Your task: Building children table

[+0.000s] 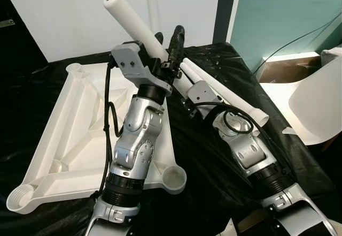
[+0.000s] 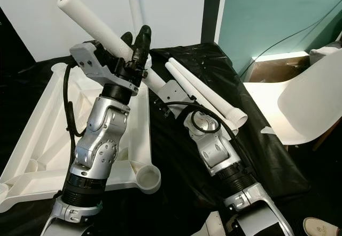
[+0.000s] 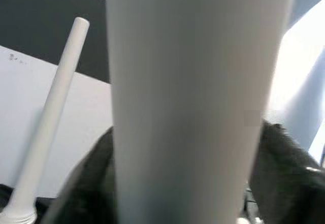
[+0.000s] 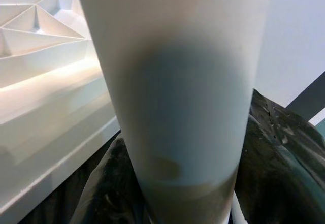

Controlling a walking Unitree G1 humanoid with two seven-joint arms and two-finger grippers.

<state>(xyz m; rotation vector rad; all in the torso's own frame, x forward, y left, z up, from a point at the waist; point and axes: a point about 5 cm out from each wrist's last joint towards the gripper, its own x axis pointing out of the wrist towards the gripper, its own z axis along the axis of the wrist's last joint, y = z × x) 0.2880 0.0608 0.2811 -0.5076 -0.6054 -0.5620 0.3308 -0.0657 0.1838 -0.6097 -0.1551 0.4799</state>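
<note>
A white table leg [image 1: 133,22] is held slanted over the black cloth, its free end pointing up and back to the left. My left gripper [image 1: 170,48] is shut on its middle, black fingers [image 3: 284,168] on both sides. My right gripper [image 4: 177,183] is shut on the same leg lower down, close to the cloth. The white table top [image 1: 80,134] lies upside down on the left, ribs up, with an open corner socket [image 1: 173,178] near my left arm. Two more legs [image 1: 230,97] lie side by side beyond my right arm. Another leg [image 1: 152,6] stands upright at the back.
Black cloth [image 1: 214,155] covers the work surface. A white chair [image 1: 320,102] and a cardboard box [image 1: 283,67] stand to the right. A cable runs across the teal wall [image 1: 288,11]. A shoe [image 2: 323,226] lies at the bottom right.
</note>
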